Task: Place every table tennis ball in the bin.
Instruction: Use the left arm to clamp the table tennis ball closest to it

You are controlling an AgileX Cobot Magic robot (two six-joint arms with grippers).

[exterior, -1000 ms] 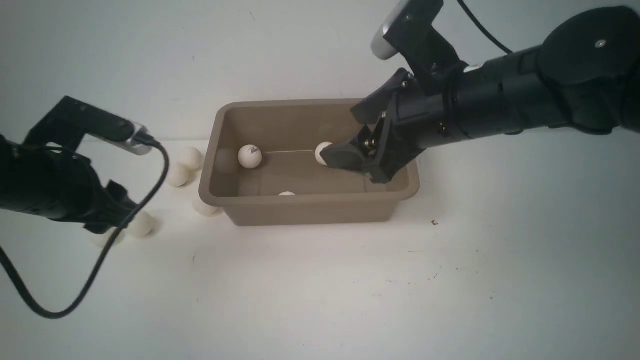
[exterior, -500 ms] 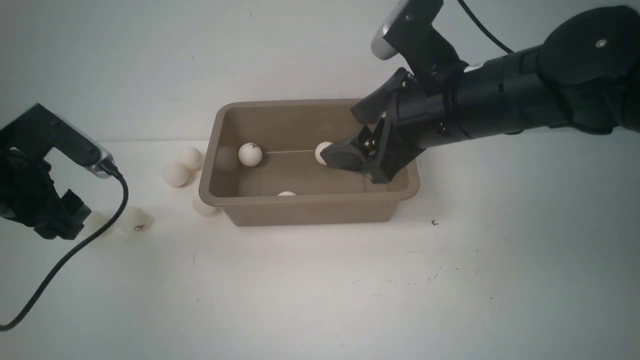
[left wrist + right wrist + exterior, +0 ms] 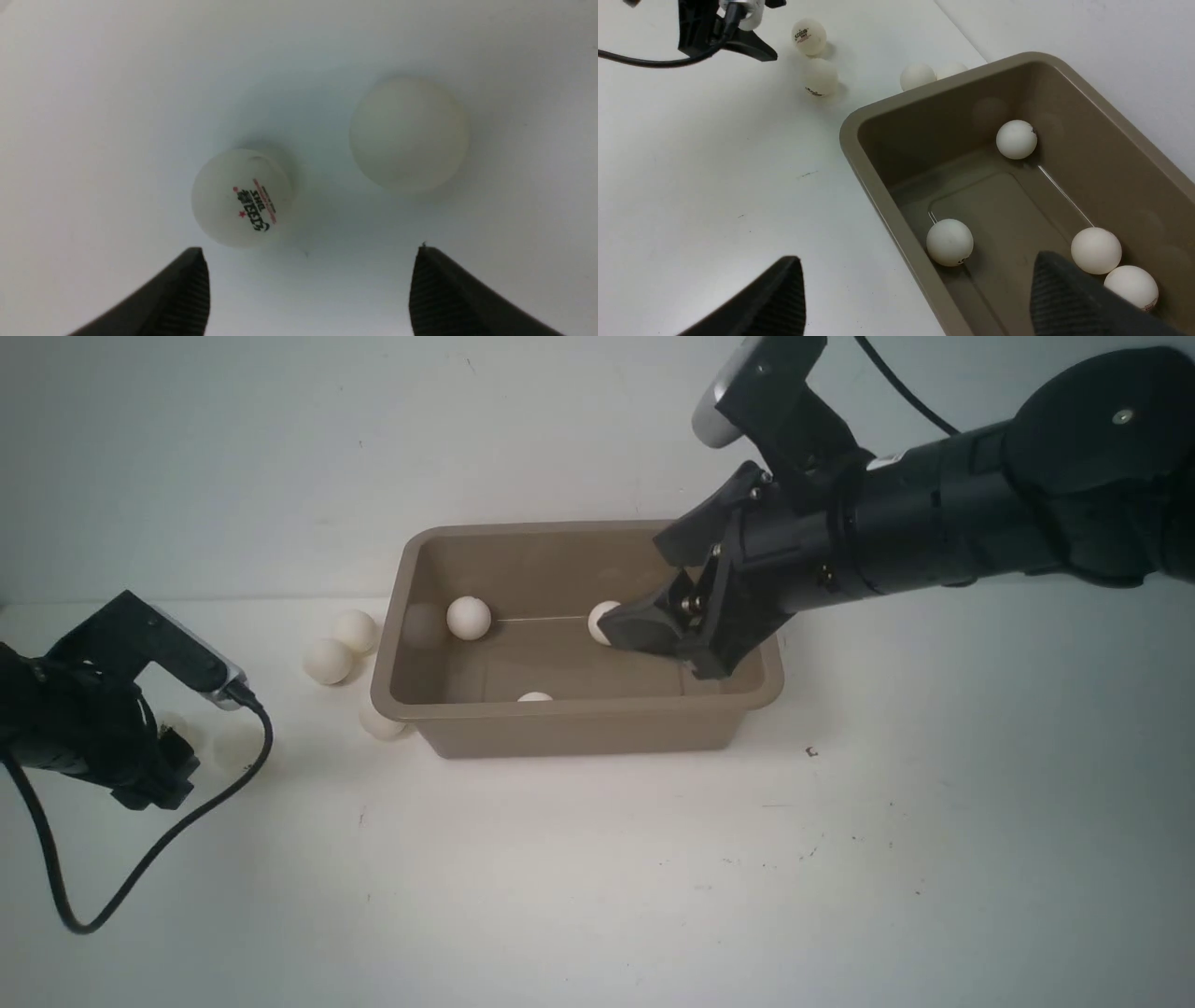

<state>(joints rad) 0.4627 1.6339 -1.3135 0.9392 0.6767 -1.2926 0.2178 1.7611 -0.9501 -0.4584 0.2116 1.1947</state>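
In the front view the bin [image 3: 579, 733], a taupe plastic tub with rounded corners and a flared rim, stands in the middle of the white counter [image 3: 597, 896]. The right hand [image 3: 635, 586] hangs over its right half, fingers spread and holding nothing, and it hides part of one ball [image 3: 602, 619]. A second ball [image 3: 468, 618] lies at the left of the bin floor, and a third ball [image 3: 535, 696] shows only its top behind the near rim. Left of the bin, five loose balls [image 3: 329, 662] lie on the counter, one just beside the near left corner. At the lower left the left hand [image 3: 149, 784] is low over the counter, with a black cable [image 3: 140, 868] looping under it. In the left wrist view its ribbed black fingers [image 3: 187, 294] stand wide apart and empty; a printed ball [image 3: 242, 198] and a plain ball [image 3: 409, 134] lie beyond the tips, apart from each other. In the right wrist view four smooth matte balls are in the bin and four are outside, in the upper left of the frame.
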